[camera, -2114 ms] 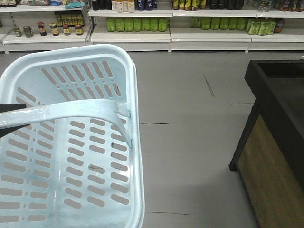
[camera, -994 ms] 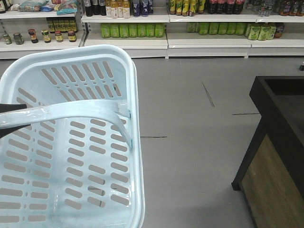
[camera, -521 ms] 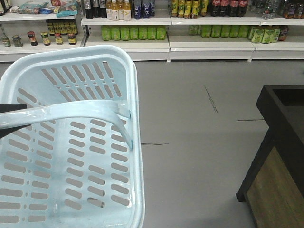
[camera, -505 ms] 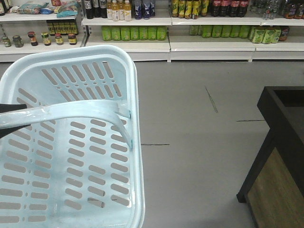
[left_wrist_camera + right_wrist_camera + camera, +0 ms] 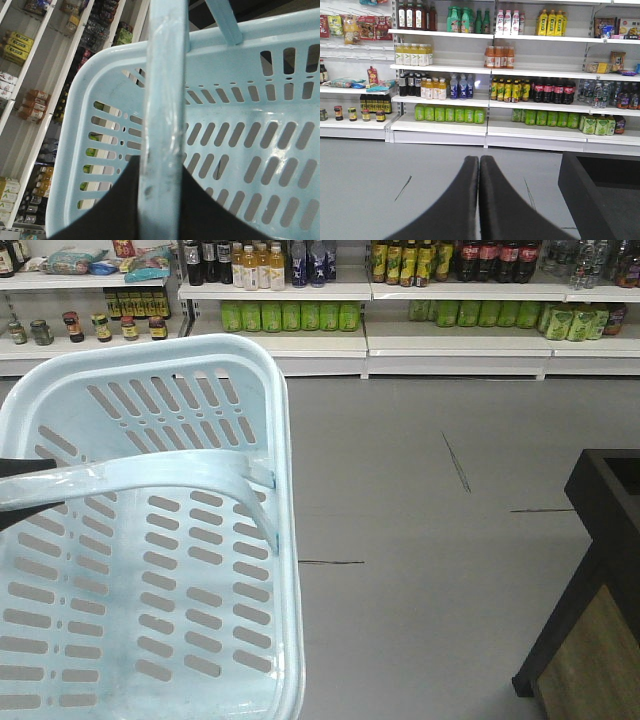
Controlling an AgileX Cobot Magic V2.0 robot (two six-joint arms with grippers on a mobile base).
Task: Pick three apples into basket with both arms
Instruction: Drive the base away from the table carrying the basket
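— Shelves point(image 5: 450, 335) are sliding lower in the front view than two seconds ago, and the black counter point(image 5: 605, 560) is slipping off toward the right edge. Is the basket shifting too?

— No, the basket point(image 5: 275, 570) is sitting in the same spot at the left of that view, hanging above the grey floor point(image 5: 420, 490).

— How far is the job getting?

— By my reading it is barely starting. Nothing is lying on the slotted bottom, and no apples are showing in any view, so all three are still waiting to be picked.

— What are the left jaws doing?

— They are clamping the handle point(image 5: 162, 100). In the left wrist view the pale bar is running straight between the two dark fingers point(image 5: 110, 210), which are pressing on it from both sides.

— And the right jaws?

— They are pressing tip to tip and gripping nothing, pointing at the shelves of bottles point(image 5: 450, 114) across the floor, with the counter's corner showing at their right.
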